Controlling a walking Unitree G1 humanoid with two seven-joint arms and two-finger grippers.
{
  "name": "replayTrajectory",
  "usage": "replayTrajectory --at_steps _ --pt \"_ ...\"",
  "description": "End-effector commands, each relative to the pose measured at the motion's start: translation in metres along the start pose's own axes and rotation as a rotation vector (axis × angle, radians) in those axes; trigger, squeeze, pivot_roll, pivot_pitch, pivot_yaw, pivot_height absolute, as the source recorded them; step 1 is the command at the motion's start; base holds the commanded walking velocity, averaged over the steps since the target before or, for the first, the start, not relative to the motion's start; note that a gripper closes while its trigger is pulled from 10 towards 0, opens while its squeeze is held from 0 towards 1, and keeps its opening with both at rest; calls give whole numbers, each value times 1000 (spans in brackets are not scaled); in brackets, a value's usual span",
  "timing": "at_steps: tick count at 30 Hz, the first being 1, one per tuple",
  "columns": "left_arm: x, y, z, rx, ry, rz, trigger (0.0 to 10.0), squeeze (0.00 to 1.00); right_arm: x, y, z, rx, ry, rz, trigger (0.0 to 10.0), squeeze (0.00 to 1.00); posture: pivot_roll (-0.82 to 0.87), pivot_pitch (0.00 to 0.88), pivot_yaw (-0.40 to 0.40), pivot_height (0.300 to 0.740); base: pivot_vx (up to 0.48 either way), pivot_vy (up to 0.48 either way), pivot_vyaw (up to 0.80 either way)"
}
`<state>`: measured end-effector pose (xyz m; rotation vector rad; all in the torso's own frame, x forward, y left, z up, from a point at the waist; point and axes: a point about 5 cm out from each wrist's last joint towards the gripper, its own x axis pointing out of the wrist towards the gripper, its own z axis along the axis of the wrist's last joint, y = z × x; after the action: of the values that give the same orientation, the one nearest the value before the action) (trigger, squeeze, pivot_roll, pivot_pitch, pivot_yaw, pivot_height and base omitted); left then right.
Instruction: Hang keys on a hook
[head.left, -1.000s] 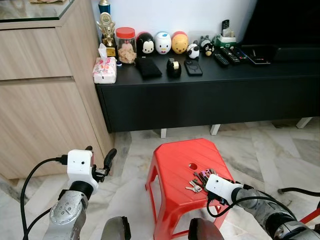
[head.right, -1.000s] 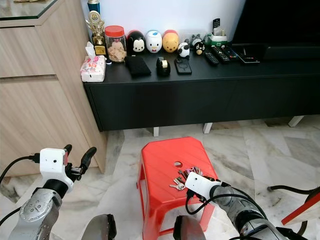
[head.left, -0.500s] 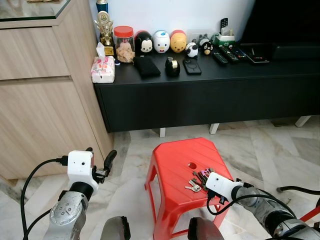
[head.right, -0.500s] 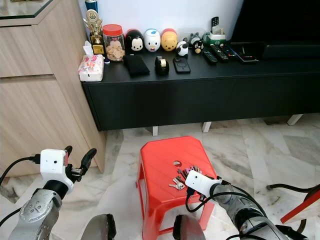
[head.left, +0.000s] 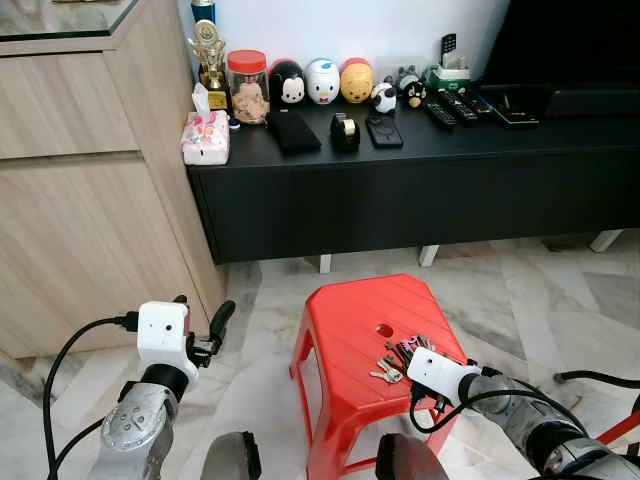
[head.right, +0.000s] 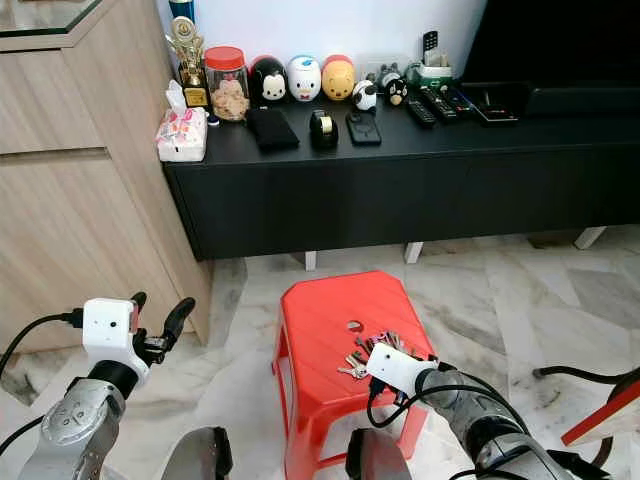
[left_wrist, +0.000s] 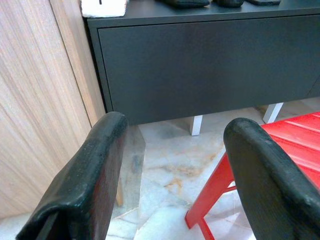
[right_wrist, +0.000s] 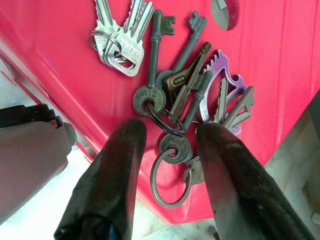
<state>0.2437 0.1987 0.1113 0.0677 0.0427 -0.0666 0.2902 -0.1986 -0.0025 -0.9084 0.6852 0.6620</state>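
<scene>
A bunch of keys (head.left: 398, 356) lies on the red plastic stool (head.left: 350, 315), near its right front edge. In the right wrist view the keys (right_wrist: 172, 95) are several silver and dark ones on linked rings, with a purple tool. My right gripper (right_wrist: 167, 145) is open, low over the stool, its two black fingers either side of the large ring. Its white wrist (head.left: 432, 370) sits just right of the keys. My left gripper (head.left: 200, 325) is open, held up at the left over the floor, with nothing between its fingers (left_wrist: 95, 165).
A black low cabinet (head.left: 420, 190) stands behind the stool, carrying figurines, a jar, remotes and a tissue pack. A wooden cupboard (head.left: 90, 200) stands at the left. The floor is marble tile. A red object's edge (head.right: 600, 420) shows at the far right.
My right gripper has hardly moved. The camera has tilted slightly. The left arm has not moved.
</scene>
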Motion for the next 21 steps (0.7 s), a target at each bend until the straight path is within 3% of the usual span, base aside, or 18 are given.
replayTrajectory --at_steps 1,2,5,6,8,9,10,12,13,18,19,20,21 --pt "-2 -1 3 7 1 -4 10000 0 0 2 -2 -10 7 15 3647 0 45 69 -70 602 0 0 0" --pt "-2 -1 3 7 1 -4 10000 0 0 2 -2 -10 7 15 3647 0 45 69 -70 602 0 0 0" --pt "-2 -1 2 7 1 -3 10000 0 0 0 -2 -11 8 10 5804 0 45 67 -70 602 0 0 0" --pt "-1 -1 2 7 0 -3 10000 0 -1 -1 -1 -11 9 9 8784 0 46 64 -71 602 0 0 0" --pt "-1 -2 2 7 0 -3 10000 0 -1 -1 -1 -13 9 8 8784 0 46 63 -71 602 0 0 0" --pt "-1 -2 2 6 -1 -3 10000 0 -1 -2 -1 -14 9 7 8275 0 46 62 -71 602 0 0 0" --pt "-1 -2 2 6 -1 -3 10000 0 -1 -2 -1 -15 8 7 6863 0 45 58 -72 602 0 0 0" --pt "-1 -2 2 6 0 -3 10000 0 -1 -2 -1 -17 9 8 7098 0 45 57 -73 602 0 0 0" --pt "-1 -2 2 6 -1 -2 10000 0 -1 -2 0 -19 8 10 7725 0 47 52 -73 602 0 0 0" --pt "0 -2 2 4 -2 -1 10000 0 0 -2 0 -22 11 13 6902 0 47 49 -74 602 0 0 0" --pt "0 -2 2 4 -3 -1 10000 0 0 -2 0 -23 12 14 4824 0 47 49 -74 602 0 0 0" --pt "0 -2 2 4 -3 -1 10000 0 0 -2 0 -23 12 14 4824 0 47 49 -74 602 0 0 0" --pt "0 -2 2 4 -2 -1 10000 0 0 -2 0 -24 14 16 3176 0 47 48 -74 602 0 0 0"
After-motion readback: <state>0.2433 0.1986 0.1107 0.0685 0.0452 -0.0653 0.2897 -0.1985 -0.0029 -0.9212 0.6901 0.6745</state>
